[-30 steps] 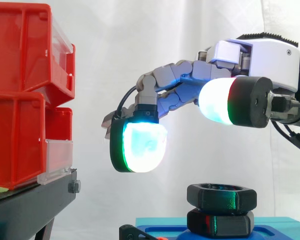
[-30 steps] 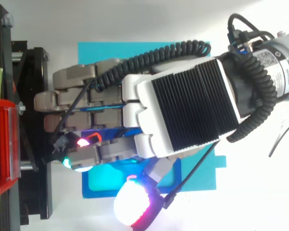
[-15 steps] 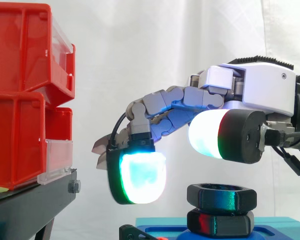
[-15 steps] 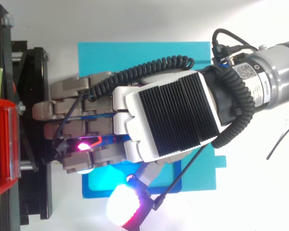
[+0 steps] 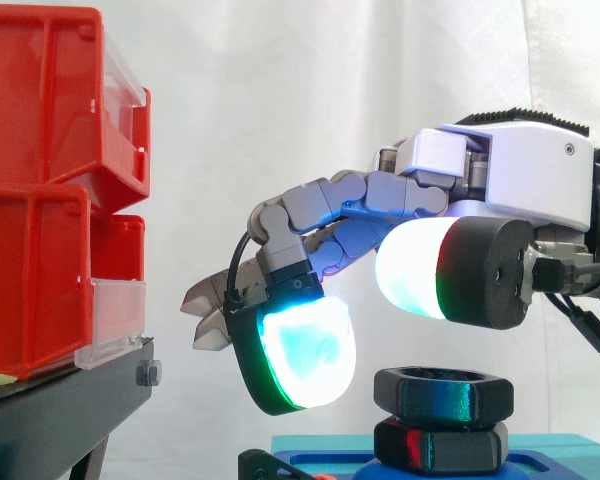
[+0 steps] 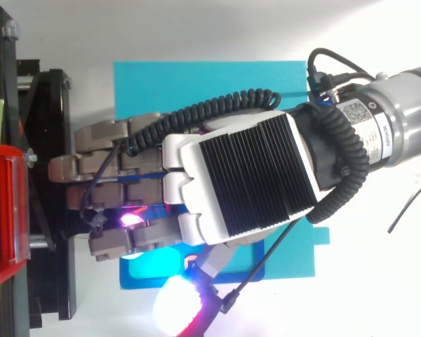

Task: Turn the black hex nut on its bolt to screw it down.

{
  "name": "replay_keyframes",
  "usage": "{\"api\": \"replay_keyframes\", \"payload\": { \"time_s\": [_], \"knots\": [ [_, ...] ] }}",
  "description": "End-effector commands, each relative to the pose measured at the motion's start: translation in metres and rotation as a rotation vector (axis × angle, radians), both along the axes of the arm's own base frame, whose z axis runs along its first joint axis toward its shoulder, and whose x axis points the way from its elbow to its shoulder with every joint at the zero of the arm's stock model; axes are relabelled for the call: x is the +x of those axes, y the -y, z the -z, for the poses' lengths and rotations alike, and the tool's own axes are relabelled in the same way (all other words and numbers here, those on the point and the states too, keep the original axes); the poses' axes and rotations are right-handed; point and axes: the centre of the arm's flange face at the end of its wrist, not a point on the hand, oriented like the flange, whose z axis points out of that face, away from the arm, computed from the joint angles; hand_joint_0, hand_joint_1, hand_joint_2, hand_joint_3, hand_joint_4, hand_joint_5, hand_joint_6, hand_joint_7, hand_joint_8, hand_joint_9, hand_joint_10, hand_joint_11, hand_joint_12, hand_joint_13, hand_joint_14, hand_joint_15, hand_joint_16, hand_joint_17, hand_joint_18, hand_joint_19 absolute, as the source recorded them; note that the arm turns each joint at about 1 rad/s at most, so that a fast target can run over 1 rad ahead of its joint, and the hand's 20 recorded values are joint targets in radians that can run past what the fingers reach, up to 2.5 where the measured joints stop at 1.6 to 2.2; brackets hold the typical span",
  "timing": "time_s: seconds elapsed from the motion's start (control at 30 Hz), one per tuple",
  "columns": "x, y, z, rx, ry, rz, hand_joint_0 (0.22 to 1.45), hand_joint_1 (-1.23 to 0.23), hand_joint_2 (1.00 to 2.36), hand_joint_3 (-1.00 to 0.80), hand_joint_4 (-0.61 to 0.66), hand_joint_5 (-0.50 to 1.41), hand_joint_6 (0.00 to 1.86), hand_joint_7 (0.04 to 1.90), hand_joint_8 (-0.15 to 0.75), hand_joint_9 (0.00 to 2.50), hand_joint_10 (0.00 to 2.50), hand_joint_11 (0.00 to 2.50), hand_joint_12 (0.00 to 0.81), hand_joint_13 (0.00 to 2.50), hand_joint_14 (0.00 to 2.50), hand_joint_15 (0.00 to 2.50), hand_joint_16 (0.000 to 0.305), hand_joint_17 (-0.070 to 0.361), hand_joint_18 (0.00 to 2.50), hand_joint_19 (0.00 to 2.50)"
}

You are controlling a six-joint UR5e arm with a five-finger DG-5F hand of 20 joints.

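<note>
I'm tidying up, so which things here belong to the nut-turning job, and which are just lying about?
Job: black hex nut, blue base plate beneath it, hand hovering above it.
Lying about: red plastic bins, black stand under them.

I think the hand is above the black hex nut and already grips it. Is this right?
Not quite: the hand is above the black hex nut, but it does not grip it. The side view shows its pads apart from the nut, holding nothing.
</note>
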Motion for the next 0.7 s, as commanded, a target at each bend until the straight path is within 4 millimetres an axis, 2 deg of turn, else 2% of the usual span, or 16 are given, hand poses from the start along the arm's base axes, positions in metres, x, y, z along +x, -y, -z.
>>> {"api": "replay_keyframes", "payload": {
  "time_s": [0.0,0.37,0.67],
  "knots": [
    [0.000,-0.002,0.000,0.000,-0.002,-0.002,0.50,-0.19,1.00,-0.50,0.14,0.00,0.51,1.53,0.249,0.73,0.01,0.11,0.316,0.53,0.00,0.05,0.048,0.109,0.45,0.34],
    [-0.003,0.001,0.003,-0.003,-0.034,-0.005,0.50,-0.19,1.00,-0.50,0.13,0.00,0.51,1.55,0.248,0.73,0.00,0.11,0.315,0.53,0.00,0.05,0.048,0.108,0.45,0.34],
    [-0.008,0.019,0.005,-0.016,-0.042,-0.020,0.50,-0.19,1.00,-0.50,0.12,0.01,0.51,1.58,0.252,0.74,0.01,0.11,0.314,0.53,0.00,0.05,0.048,0.108,0.46,0.34]
  ]
}}
